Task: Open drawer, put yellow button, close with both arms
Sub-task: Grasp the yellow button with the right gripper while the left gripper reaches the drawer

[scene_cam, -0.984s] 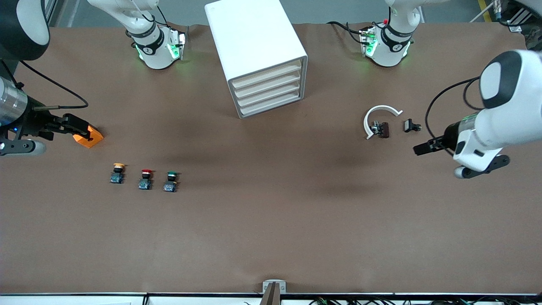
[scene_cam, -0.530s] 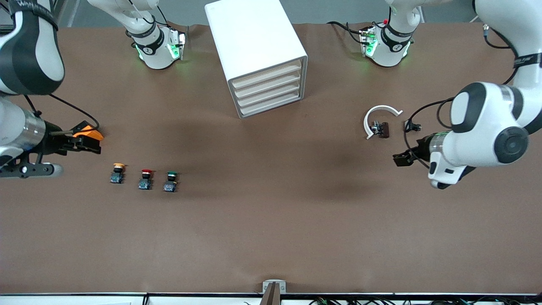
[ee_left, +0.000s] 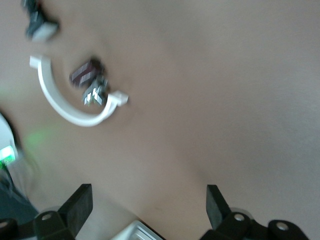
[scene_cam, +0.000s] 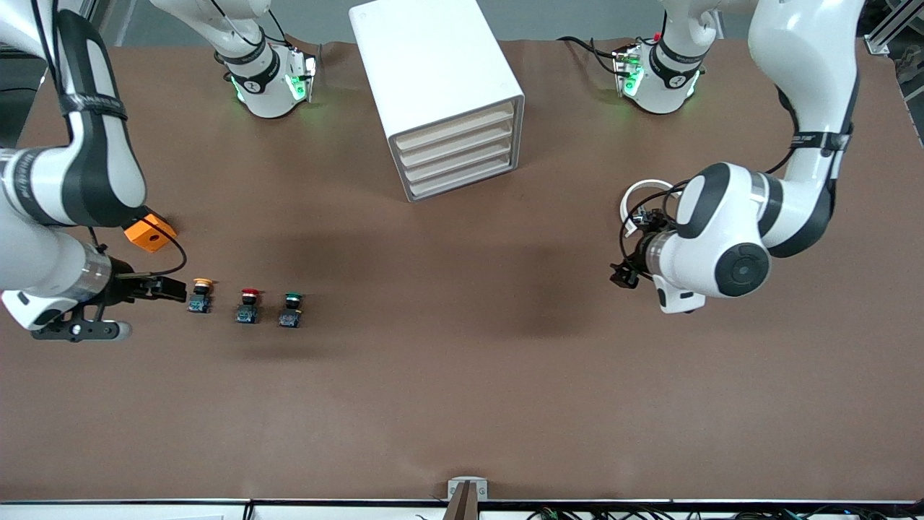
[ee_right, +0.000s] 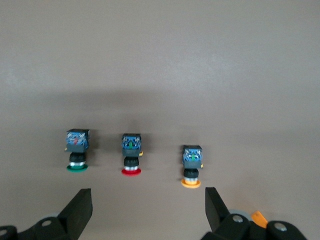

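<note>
The white cabinet [scene_cam: 440,87] stands at the table's back middle, and its top drawer [scene_cam: 456,124] is shut like the three below it. The yellow button [scene_cam: 201,295] stands in a row with a red-capped one [scene_cam: 247,305] and a green-capped one [scene_cam: 291,309]. My right gripper [scene_cam: 172,289] is open and empty, just beside the yellow button toward the right arm's end. In the right wrist view the yellow button [ee_right: 191,167] lies ahead of the open right gripper [ee_right: 148,212]. My left gripper [scene_cam: 624,278] is open and empty over bare table beside a white ring; it also shows in the left wrist view [ee_left: 148,210].
An orange block [scene_cam: 149,232] lies farther from the front camera than the yellow button. A white C-shaped ring [scene_cam: 639,198] with a small brown part [ee_left: 85,72] lies toward the left arm's end, partly hidden by the left arm. A small black part [ee_left: 40,27] lies beside it.
My right gripper has moved from the orange block to beside the yellow button. My left arm has swung toward the table's middle, and its gripper is now beside the white ring.
</note>
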Motion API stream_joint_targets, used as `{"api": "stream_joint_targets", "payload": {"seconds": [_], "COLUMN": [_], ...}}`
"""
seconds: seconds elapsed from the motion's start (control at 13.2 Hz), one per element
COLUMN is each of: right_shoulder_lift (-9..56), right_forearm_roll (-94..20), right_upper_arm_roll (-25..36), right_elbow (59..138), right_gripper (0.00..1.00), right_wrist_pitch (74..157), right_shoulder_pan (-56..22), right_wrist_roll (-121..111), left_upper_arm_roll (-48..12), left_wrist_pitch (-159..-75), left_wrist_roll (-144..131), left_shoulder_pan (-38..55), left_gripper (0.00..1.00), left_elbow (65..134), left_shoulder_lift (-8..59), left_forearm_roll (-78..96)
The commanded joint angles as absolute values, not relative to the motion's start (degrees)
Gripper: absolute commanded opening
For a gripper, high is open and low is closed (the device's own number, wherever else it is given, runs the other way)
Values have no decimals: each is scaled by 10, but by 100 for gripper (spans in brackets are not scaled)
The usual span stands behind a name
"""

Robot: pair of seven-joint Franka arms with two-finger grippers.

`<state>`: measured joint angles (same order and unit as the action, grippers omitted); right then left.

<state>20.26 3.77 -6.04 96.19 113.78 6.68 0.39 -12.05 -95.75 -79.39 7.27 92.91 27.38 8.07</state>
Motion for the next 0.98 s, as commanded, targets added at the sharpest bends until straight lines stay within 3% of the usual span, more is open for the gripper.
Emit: {"api": "stream_joint_targets", "payload": {"seconds": [0.0,0.38,0.91], "right_shoulder_lift": [203,233,272], "right_forearm_roll": [52,91,130], "right_upper_arm_roll": [-68,-68,-68], "right_elbow": [1019,1051,1117], "right_gripper": [100,100,100], "right_wrist_pitch": [1208,1277,1388], "right_shoulder_pan": [83,111,141], "right_wrist_roll": [0,0,1], "left_upper_arm_roll": [-120,-120,-120], "left_wrist_pitch": [-939,-927,-881], "left_wrist_roll": [-916,-1077,-1092], "left_shoulder_pan": [100,116,134], "left_gripper": [100,100,100], "left_elbow": [913,902,900], "left_shoulder_lift": [291,302,321], "left_forearm_roll": [101,214,301]}}
